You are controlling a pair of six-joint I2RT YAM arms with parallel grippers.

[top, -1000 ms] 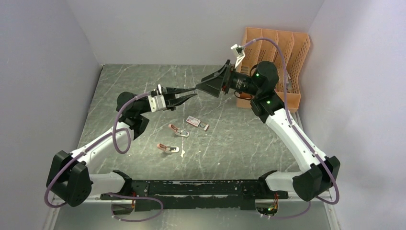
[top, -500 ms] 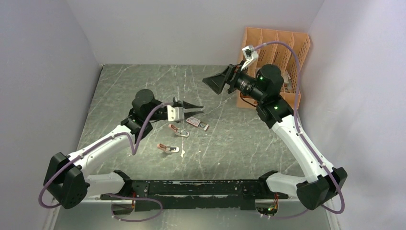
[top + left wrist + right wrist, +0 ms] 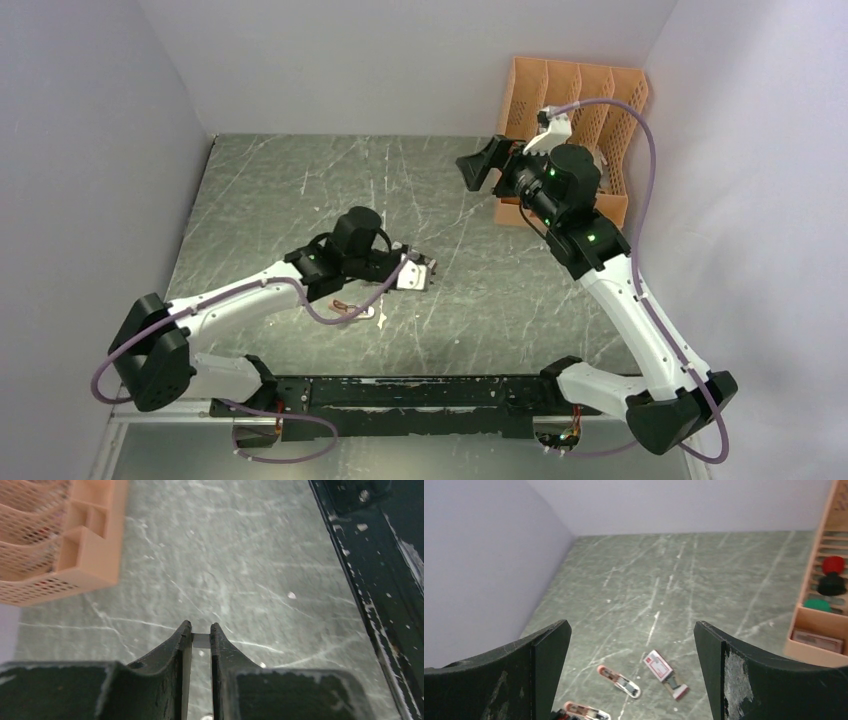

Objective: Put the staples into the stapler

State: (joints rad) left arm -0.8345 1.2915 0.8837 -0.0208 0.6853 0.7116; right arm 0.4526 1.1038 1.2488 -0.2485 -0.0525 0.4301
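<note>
Grey-green, scratch-veined desk [image 3: 290,190], walled in pale lilac on three sides, forms the work area.

At its centre the left tool [image 3: 201,626] is clenched on a thin pale sliver pinched between its tips, judged to be a staple strip [image 3: 201,640]. The strip's length is hidden. Within the last second this tool has left its mid-air meeting with the right tool [image 3: 631,625] and dropped toward the desk centre. The top view places it over the staple box [image 3: 663,671], still well above it.

The right tool is released, jaws at full spread, nothing between them. It has drawn back toward the orange organiser [image 3: 575,120].

The red-and-white box lies flat, its tray slid partly out. A pink stapler [image 3: 620,681] lies just beside it, and a second stapler [image 3: 585,712] lies nearer the arm bases.

Consequence for the task: the left arm alone carries the strip. Neither stapler is held, and whether either magazine stands open cannot be told. Loading is judged not yet begun.
</note>
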